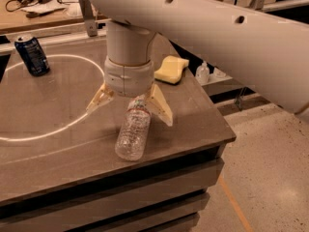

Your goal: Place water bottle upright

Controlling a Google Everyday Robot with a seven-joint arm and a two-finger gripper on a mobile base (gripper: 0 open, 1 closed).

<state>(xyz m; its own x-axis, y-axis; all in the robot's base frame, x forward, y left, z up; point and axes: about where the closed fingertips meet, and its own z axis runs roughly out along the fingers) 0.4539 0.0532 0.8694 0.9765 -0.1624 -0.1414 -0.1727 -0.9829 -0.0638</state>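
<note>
Pincer (129, 115) open at frame centre, straddling the water bottle (131, 134) top; bottle looks to be lying on the counter (48, 105).

The water bottle (133, 132) is clear ribbed plastic, its label white with red marks. Over its neck hangs the pincer (130, 104), with pale tan fingers (161, 109) spread to either side under a white wrist. The tabletop (58, 100) under the bottle is dull grey-brown, with a thin white ring (53, 132) to the bottle's left. Far left stands a dark blue can (32, 55). Behind the bottle lies a yellow sponge (171, 69). To its right is a speckled beige floor (270, 178) with an orange stripe (231, 202).
</note>
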